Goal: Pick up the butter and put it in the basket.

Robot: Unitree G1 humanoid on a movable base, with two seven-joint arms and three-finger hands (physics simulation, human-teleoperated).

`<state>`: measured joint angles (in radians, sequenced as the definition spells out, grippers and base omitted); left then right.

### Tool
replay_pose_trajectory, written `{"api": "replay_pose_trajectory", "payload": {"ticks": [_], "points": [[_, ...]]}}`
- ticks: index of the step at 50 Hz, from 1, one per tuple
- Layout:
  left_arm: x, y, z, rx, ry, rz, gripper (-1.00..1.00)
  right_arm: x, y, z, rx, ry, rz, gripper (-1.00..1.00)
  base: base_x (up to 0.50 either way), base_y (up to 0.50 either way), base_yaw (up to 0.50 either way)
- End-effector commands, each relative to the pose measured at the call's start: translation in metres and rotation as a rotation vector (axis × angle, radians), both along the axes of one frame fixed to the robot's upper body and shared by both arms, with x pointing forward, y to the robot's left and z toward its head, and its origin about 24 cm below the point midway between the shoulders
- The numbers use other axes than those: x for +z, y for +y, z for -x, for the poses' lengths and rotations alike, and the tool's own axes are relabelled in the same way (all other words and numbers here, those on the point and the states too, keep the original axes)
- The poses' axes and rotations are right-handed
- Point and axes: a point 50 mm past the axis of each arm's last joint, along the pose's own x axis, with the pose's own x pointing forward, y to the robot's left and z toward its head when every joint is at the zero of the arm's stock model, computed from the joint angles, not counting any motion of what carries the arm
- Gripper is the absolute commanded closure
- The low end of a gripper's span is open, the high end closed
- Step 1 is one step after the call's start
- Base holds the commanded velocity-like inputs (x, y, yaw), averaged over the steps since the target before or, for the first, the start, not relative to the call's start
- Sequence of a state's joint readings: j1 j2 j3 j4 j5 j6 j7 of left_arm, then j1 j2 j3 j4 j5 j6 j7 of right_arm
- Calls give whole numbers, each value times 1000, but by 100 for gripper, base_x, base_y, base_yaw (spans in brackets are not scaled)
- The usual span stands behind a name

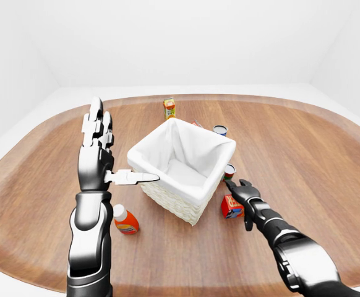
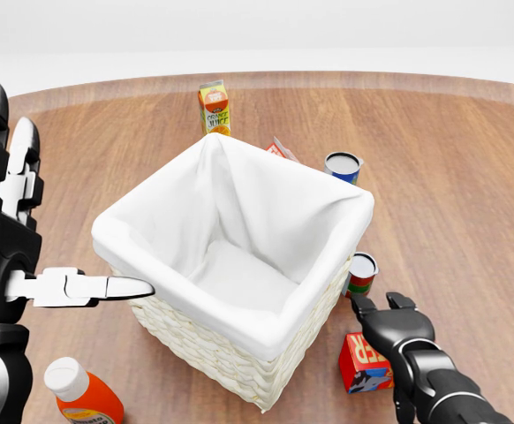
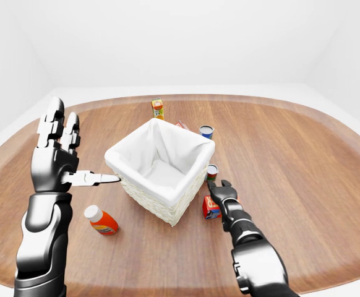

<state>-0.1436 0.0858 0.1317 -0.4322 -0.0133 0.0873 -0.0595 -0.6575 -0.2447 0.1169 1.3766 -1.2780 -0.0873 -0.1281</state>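
The butter is a red box lying on the wooden table just right of the basket's near corner, in the lower right of the head view. My right hand lies over its right part with the fingers spread, and hides that side of the box. The basket is wicker with a white cloth lining and holds nothing. My left hand is held up, open and empty, left of the basket, with its thumb pointing at the basket's rim.
An orange bottle with a white cap lies at lower left. A small can stands behind the butter, beside the basket's right side. A blue can, a red-white packet and a juice carton stand beyond the basket.
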Motion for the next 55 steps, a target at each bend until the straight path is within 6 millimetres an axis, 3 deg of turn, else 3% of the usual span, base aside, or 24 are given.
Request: {"api": "replay_pose_trajectory", "payload": {"ticks": [1, 2, 4, 6, 20, 44, 51, 55], "points": [[-3, 0, -1, 0, 14, 1, -100, 3, 8, -4, 44, -1, 24, -93, 0, 0, 0], [-3, 0, -1, 0, 16, 2, -100, 3, 10, -5, 49, 0, 25, -21, 0, 0, 0], [-4, -1, -1, -2, 18, 1, -100, 3, 12, -5, 54, 0, 25, 51, 0, 0, 0], [-4, 0, -1, -2, 20, 1, -100, 3, 13, -5, 54, -1, 21, 100, 0, 0, 0], [-5, 0, 0, 1, 19, 4, -100, 8, 2, -7, 6, -70, 4, 100, 0, 0, 0], [1, 3, 6, 11, -12, 16, -100, 31, -74, -4, -410, -118, -253, 100, 0, 0, 0], [5, 3, 7, 9, -31, 16, -100, 45, -87, -9, -520, -156, -416, 100, 0, 0, 0], [8, 2, 8, 9, -45, 15, -100, 67, -95, -20, -542, -254, -459, 100, 0, 0, 0]]}}
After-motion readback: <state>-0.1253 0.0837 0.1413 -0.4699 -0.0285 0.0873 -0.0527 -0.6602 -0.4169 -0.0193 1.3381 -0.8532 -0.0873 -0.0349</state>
